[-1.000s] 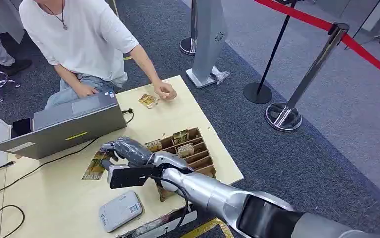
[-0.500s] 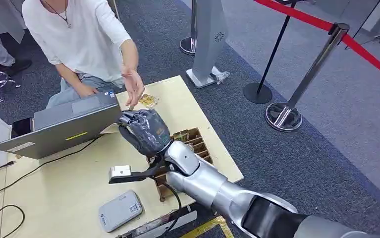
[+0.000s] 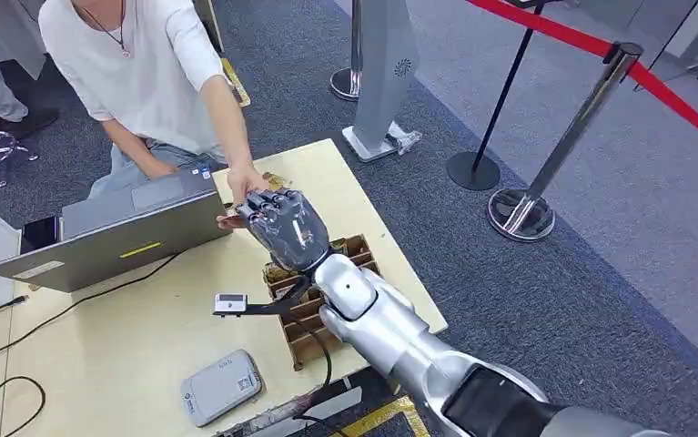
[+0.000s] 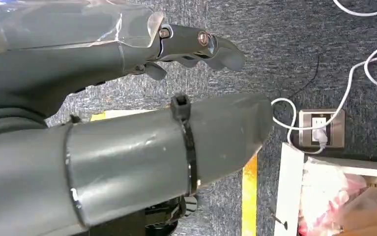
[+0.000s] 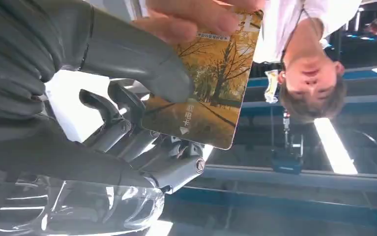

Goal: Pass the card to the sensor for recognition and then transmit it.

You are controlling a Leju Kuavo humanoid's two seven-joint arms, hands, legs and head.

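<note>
Pale wooden counter [image 3: 345,196] below; my right hand [image 3: 283,228] lifts the autumn-tree printed card [image 5: 203,86], thumb and fingers pinching it, to the person's hand [image 5: 196,17] taking it; left hand [image 4: 196,46] hangs empty, loosely apart

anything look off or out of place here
Nothing stands out. The right hand holds the card up while a person's hand grips its other end. The reader lies flat on the table.
</note>
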